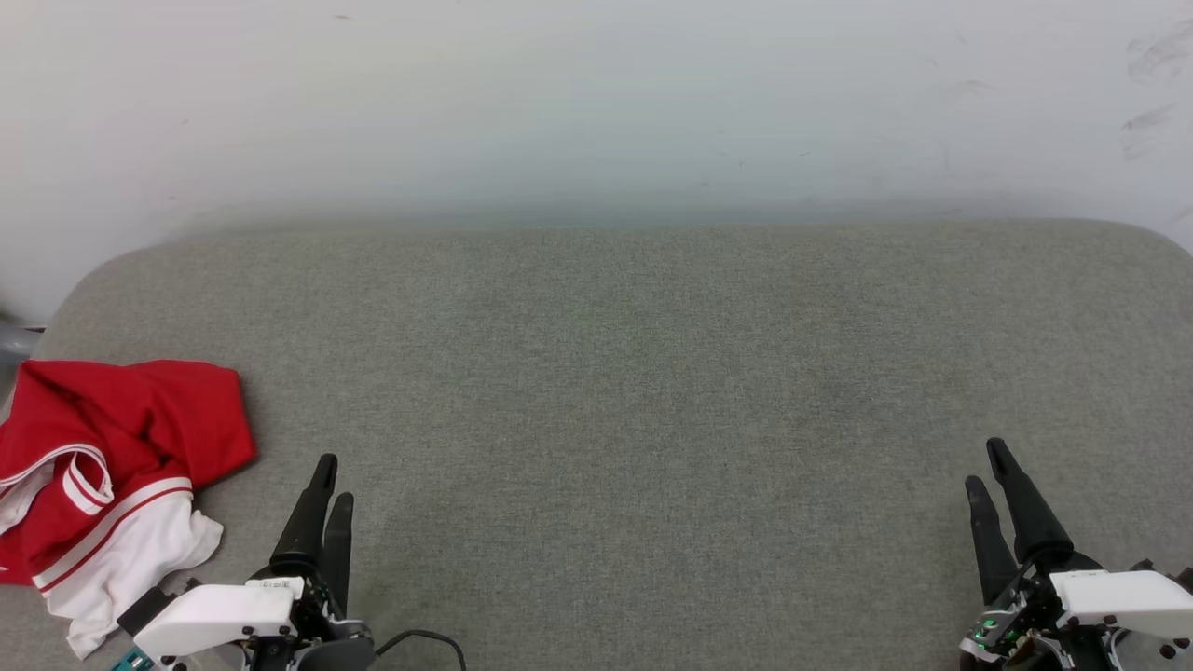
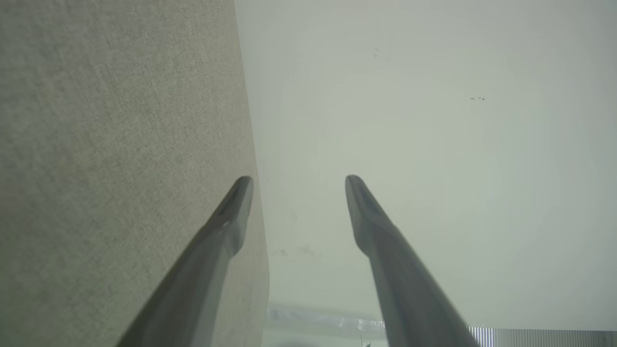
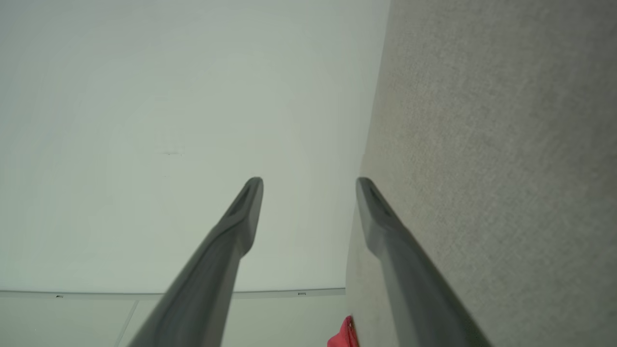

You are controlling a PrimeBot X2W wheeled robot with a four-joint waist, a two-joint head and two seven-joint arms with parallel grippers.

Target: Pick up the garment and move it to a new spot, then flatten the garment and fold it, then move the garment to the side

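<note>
The garment (image 1: 121,438) lies crumpled at the far left edge of the grey padded surface (image 1: 634,373), red with a white sleeve and striped trim showing. A small red bit of the garment (image 3: 344,335) peeks in at the bottom of the right wrist view. My left gripper (image 1: 335,477) hovers just right of the garment, apart from it. Its fingers (image 2: 231,212) stand spread with nothing between them, so it is open. My right gripper (image 1: 985,461) is at the lower right, far from the garment. It is also open and empty, its fingers (image 3: 241,212) wide apart.
A white wall (image 1: 596,93) rises behind the grey surface. A black cable (image 1: 424,638) loops by the left arm at the front edge. A grey object (image 1: 14,340) sits off the surface's left end.
</note>
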